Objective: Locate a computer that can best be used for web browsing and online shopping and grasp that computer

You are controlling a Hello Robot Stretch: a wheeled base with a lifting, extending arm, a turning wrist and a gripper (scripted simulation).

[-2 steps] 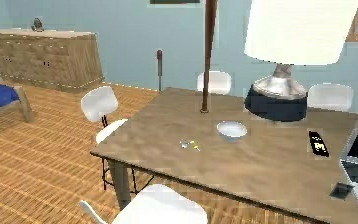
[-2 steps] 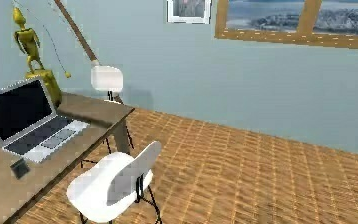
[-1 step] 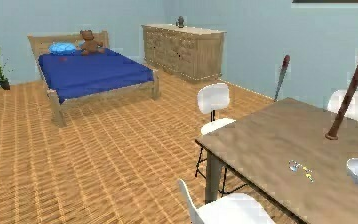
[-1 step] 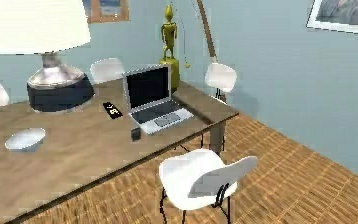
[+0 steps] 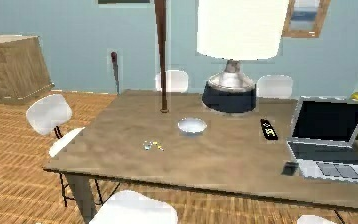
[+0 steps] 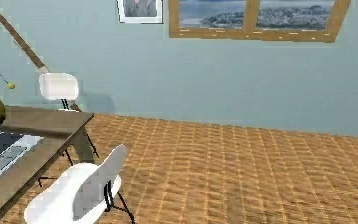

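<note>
An open laptop [image 5: 330, 140] with a dark screen and grey keyboard sits at the right end of a wooden table [image 5: 137, 140] in the forward view. Its keyboard corner [image 6: 5, 150] shows again at the arm side view's left edge, on the same table [image 6: 47, 140].
On the table stand a large lamp [image 5: 232, 60] with a white shade, a small white bowl [image 5: 192, 126], a dark remote [image 5: 269, 129], a small dark object [image 5: 289, 169] and small bits [image 5: 152, 146]. White chairs [image 5: 49, 113] [image 6: 87, 190] [image 6: 59, 87] ring the table. Wooden floor [image 6: 247, 170] lies beside the table.
</note>
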